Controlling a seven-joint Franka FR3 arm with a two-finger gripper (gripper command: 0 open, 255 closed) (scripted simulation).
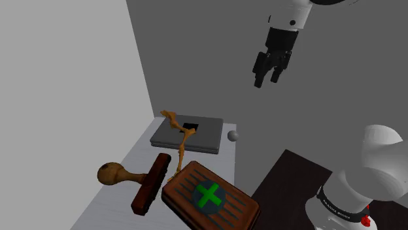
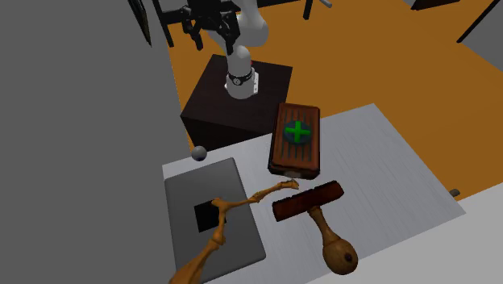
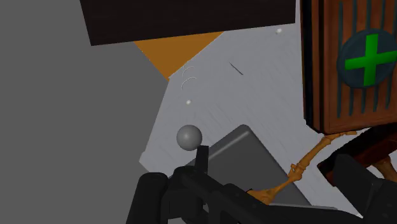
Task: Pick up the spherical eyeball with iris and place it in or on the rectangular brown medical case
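**A:** Eyes on the small grey ball [image 1: 233, 136]. It's drawn plain, no iris to be seen, and it sits on the table [image 2: 379, 153] right out at the corner, just beside the flat grey slab [image 1: 203, 134].

**B:** And the gripper [image 1: 268, 81] hangs high above it, fingers spread wide with nothing between them. There's a whole descent to make.

**A:** So where does this go wrong?

**B:** The ball itself, for me. It's round, smooth and tiny, so if the fingers close off-centre it could squirt out sideways. With the table's edge that close, I'd expect it to roll off onto the orange floor [image 2: 363, 56].

**A:** The slab worries me too.

**B:** Fair. If one finger comes down on the slab's rim, the other could nudge the ball away before the grip closes. The grey wall [image 2: 81, 121] stands near that corner as well, so there's little room to swing.

**A:** And the carry?

**B:** The brown case with the green cross [image 1: 209, 196] lies well apart from the ball, past the orange twig [image 2: 256, 195] draped over the slab. Its lid looks flat and ridged, so a ball let go from high up may well bounce or roll straight off.
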